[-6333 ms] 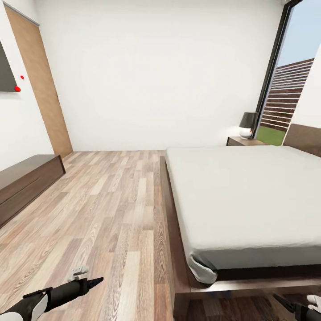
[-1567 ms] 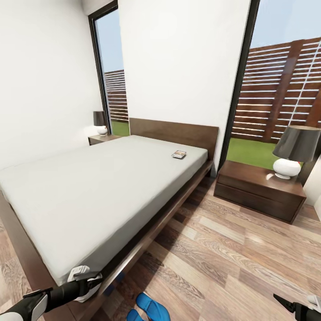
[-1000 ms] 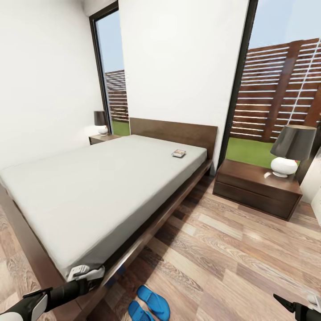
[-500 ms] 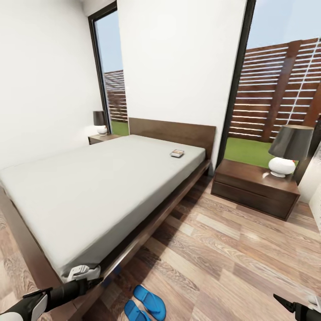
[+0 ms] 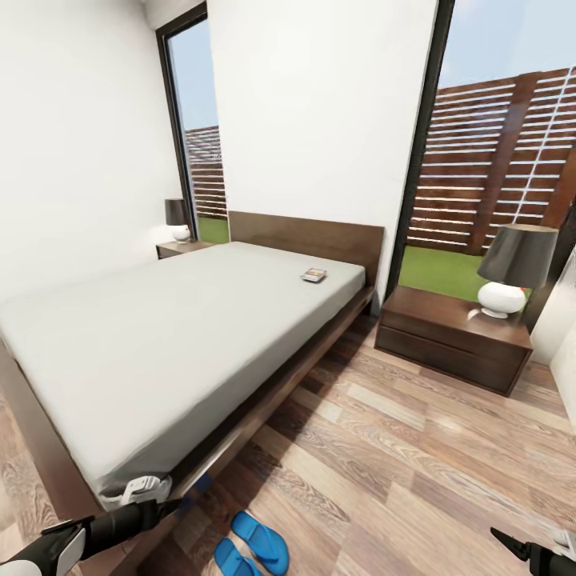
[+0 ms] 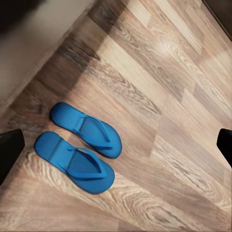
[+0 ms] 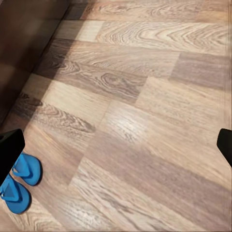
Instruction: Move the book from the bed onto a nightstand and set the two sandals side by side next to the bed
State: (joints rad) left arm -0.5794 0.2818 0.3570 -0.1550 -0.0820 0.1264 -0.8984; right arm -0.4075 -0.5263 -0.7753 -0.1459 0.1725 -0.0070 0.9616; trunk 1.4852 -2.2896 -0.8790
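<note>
The book (image 5: 314, 275) lies flat on the pale mattress of the bed (image 5: 160, 336), near the headboard on the window side. Two blue sandals (image 5: 260, 540) (image 6: 84, 128) lie side by side on the wood floor, close to the bed's near corner. One nightstand (image 5: 448, 336) with a lamp (image 5: 512, 272) stands right of the headboard; another nightstand (image 5: 180, 249) is on the bed's far side. My left gripper (image 5: 164, 506) (image 6: 117, 147) hangs open above the sandals. My right gripper (image 5: 512, 548) (image 7: 117, 147) is open over bare floor, with the sandals (image 7: 26, 169) off to one side.
Tall black-framed windows (image 5: 480, 120) behind the bed show lawn and a slatted fence. Wood-plank floor (image 5: 416, 456) stretches between the bed's side and the right nightstand. A white wall (image 5: 72, 160) runs along the bed's far side.
The camera swung from the bed's foot to its window side, then crept right; book, sandals and right nightstand came into view. Both arms hold the same pose, grippers open.
</note>
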